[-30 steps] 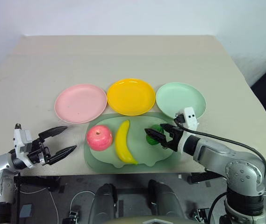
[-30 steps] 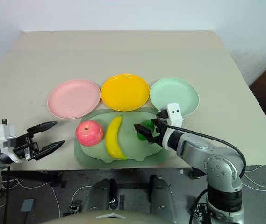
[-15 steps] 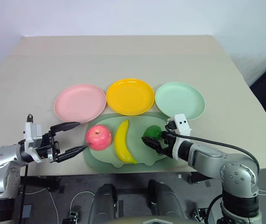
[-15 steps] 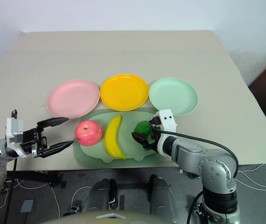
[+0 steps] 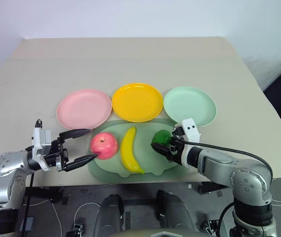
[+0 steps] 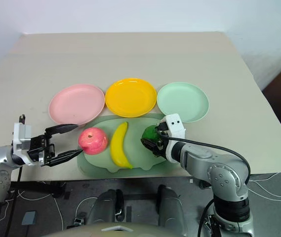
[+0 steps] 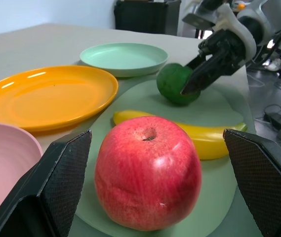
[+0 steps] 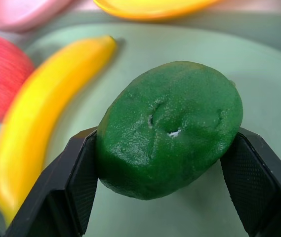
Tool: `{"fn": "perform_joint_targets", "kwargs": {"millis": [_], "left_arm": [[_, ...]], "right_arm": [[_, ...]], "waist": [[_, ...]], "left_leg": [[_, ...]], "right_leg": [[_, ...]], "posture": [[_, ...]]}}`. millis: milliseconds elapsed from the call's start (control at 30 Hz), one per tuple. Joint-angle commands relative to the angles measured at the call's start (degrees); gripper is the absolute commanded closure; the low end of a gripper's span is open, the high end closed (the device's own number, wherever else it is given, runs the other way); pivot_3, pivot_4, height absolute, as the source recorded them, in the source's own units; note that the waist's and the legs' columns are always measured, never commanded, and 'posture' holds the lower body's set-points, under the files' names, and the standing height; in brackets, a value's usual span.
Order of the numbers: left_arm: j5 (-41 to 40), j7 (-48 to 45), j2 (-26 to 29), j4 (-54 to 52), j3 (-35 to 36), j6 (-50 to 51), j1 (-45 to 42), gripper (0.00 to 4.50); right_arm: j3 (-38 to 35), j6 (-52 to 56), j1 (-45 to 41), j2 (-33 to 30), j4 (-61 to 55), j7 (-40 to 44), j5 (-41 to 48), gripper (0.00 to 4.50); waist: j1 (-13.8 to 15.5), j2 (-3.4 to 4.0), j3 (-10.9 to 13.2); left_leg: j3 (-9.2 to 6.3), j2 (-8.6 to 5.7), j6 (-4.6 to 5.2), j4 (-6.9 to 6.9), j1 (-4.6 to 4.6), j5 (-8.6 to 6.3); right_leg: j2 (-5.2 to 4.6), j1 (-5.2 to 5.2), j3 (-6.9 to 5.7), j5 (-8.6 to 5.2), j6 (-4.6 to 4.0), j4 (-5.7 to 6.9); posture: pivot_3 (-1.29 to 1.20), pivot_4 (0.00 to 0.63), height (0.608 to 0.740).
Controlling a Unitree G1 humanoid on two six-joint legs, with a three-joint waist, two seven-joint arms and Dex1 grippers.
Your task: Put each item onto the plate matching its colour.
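Lime (image 8: pixel 170 129) is slightly above the dull-green mat (image 5: pixel 145 165), just short of the mint green plate (image 5: pixel 189 104), and is pinched between the right gripper (image 8: pixel 167 168) pads. It's rounded, pebbly and glossy, so it could easily be squirted out sideways if squeezed off-centre, and rolled into the smooth curved banana (image 5: pixel 129 149). The shiny apple (image 7: pixel 147 177) is straddled by the left gripper (image 7: pixel 162 187), spread wide and not touching; it could be nudged.
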Motion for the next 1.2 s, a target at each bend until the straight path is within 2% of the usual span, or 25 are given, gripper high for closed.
{"fn": "perform_joint_targets", "kwargs": {"millis": [33,133,267,367,533,667,700,767,1033,1200], "left_arm": [[-0.3,0.3,-0.1,-0.8,-0.3,-0.2,-0.7,0.00],[-0.3,0.3,-0.3,-0.7,-0.7,-0.2,-0.8,0.00],[-0.3,0.2,-0.7,-0.4,-1.4,-0.2,-0.6,0.00],[-0.8,-0.1,-1.0,0.8,-1.2,-0.4,-0.9,0.00],[-0.3,-1.2,-0.4,3.1,-0.8,-0.8,-1.2,0.00],[-0.3,-1.1,-0.3,2.9,-0.7,-0.9,-1.0,0.00],[-0.3,-0.9,-0.4,2.6,-0.6,-0.9,-0.9,0.00],[-0.3,-0.6,-0.6,2.3,-0.6,-1.1,-0.8,0.00],[-0.3,0.6,-1.4,0.9,-0.8,-1.8,0.0,0.00],[-0.4,0.7,-1.2,1.0,-0.6,-1.9,0.0,0.00]], "right_arm": [[-4.9,-2.3,-5.8,-2.8,0.9,4.7,3.9,1.24],[-6.6,-6.7,-12.4,-7.4,8.6,7.0,-2.1,1.24],[-1.7,-14.9,-18.0,-13.2,21.8,11.0,-14.3,1.24],[1.5,-19.9,-20.6,-14.4,31.4,13.4,-21.6,1.24],[4.5,-26.5,-22.2,-13.7,39.6,17.8,-28.9,1.24],[5.1,-28.4,-22.5,-12.7,41.7,20.2,-31.5,1.24],[5.1,-28.6,-22.5,-12.5,41.9,20.7,-32.0,0.50],[5.3,-28.8,-22.8,-12.3,42.6,22.2,-33.0,0.02],[5.0,-28.9,-23.8,-11.8,42.5,25.7,-35.6,0.02],[1.6,-25.3,-23.3,-12.0,35.9,29.9,-30.1,0.02]], "waist": [[0.0,0.02,0.0],[0.0,0.02,0.0],[0.1,0.01,0.0],[0.0,0.00,0.0],[0.0,0.00,0.0],[0.0,0.00,0.0],[0.0,0.00,0.0],[0.0,0.01,0.0],[0.0,0.01,0.0],[0.0,0.02,0.0]], "left_leg": [[0.00,0.00,0.00,0.00,0.00,0.00],[0.04,0.00,0.00,0.02,-0.01,0.00],[0.12,0.00,0.00,0.02,-0.02,0.00],[0.16,-0.01,0.01,0.01,-0.15,0.01],[0.19,-0.01,0.18,0.11,-0.22,0.12],[0.13,-0.01,0.16,0.20,-0.14,0.14],[0.13,0.00,0.16,0.23,-0.14,0.14],[0.13,0.00,0.14,0.27,-0.11,0.13],[0.14,0.00,0.01,0.28,-0.10,0.06],[0.15,0.00,0.14,0.28,-0.13,0.14]], "right_leg": [[0.00,-0.01,0.00,0.00,0.00,0.00],[0.00,-0.06,0.00,0.01,-0.01,0.00],[-0.02,-0.11,0.00,0.02,-0.03,0.00],[-0.02,-0.27,0.00,0.13,-0.19,0.07],[-0.06,-0.57,0.01,0.11,-0.14,0.68],[-0.05,-0.59,0.01,0.10,-0.14,0.83],[-0.05,-0.58,0.01,0.09,-0.13,0.82],[-0.06,-0.55,0.01,0.05,-0.06,0.80],[-0.07,-0.56,0.01,0.19,-0.28,0.81],[-0.07,-0.61,0.00,0.19,-0.28,0.82]], "posture": [[0.00,0.150,0.684],[0.00,0.150,0.684],[0.00,0.150,0.684],[0.00,0.150,0.684],[0.00,0.150,0.684],[0.00,0.150,0.684],[0.00,0.150,0.684],[0.00,0.150,0.684],[0.00,0.150,0.684],[0.00,0.150,0.684]]}}
